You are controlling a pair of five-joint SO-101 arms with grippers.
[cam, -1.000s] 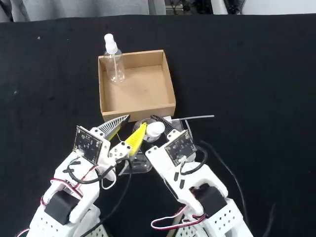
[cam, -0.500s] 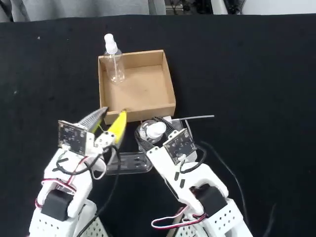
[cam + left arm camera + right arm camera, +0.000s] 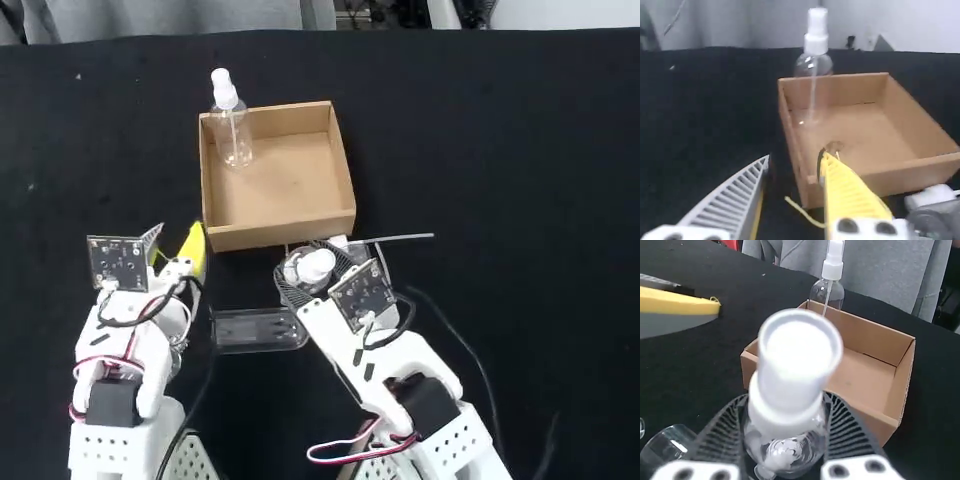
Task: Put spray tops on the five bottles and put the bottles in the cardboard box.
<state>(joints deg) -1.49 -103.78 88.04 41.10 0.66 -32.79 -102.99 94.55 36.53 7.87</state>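
My right gripper [image 3: 308, 268] [image 3: 785, 407] is shut on a clear bottle [image 3: 300, 272] [image 3: 787, 450] with a white spray top [image 3: 795, 365], held just in front of the cardboard box [image 3: 285, 225] [image 3: 902, 375] [image 3: 910, 170]. A second capped bottle [image 3: 230, 120] [image 3: 812, 65] [image 3: 827, 290] stands upright in the box's far left corner. Open and holding nothing, my left gripper [image 3: 172, 242] [image 3: 795, 160] hangs off the box's near left corner. A clear bottle without a top [image 3: 255, 328] [image 3: 667, 442] lies on its side between the two arms.
A thin grey rod [image 3: 400, 238] lies on the black cloth to the right of the held bottle. The yellow finger [image 3: 675, 302] of the left gripper crosses the right wrist view. Dark cables [image 3: 460, 350] trail beside the right arm.
My left gripper has swung left, away from the held bottle, to the box's near left corner. The right gripper and its bottle have stayed put.
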